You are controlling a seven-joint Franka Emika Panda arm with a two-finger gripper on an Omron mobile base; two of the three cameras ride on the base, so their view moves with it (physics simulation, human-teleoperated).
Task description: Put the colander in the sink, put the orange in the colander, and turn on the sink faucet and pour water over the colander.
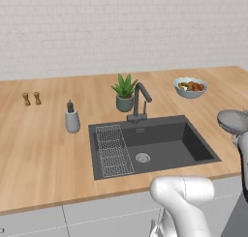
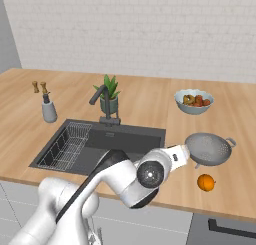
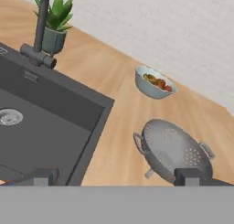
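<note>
The grey perforated colander [image 2: 208, 148] stands upright on the wooden counter, to the right of the sink [image 2: 122, 139]. It also shows at the right edge of the left base view [image 1: 232, 121]. The orange [image 2: 205, 182] lies on the counter just in front of the colander. My gripper [image 3: 114, 178] is open wide with nothing between its fingers. Its right fingertip [image 3: 187, 176] sits at the colander's [image 3: 176, 150] near rim, and its left one is over the sink's [image 3: 50, 127] edge. From the right base view the gripper [image 2: 186, 153] sits just left of the colander. The dark faucet [image 1: 140, 100] stands behind the basin.
A pale bowl of mixed fruit [image 2: 194, 101] stands behind the colander. A potted plant [image 1: 125, 92] is beside the faucet. A wire grid [image 1: 114, 151] lies in the sink's left half. A soap bottle [image 1: 71, 119] and two small shakers [image 1: 31, 98] stand to the left.
</note>
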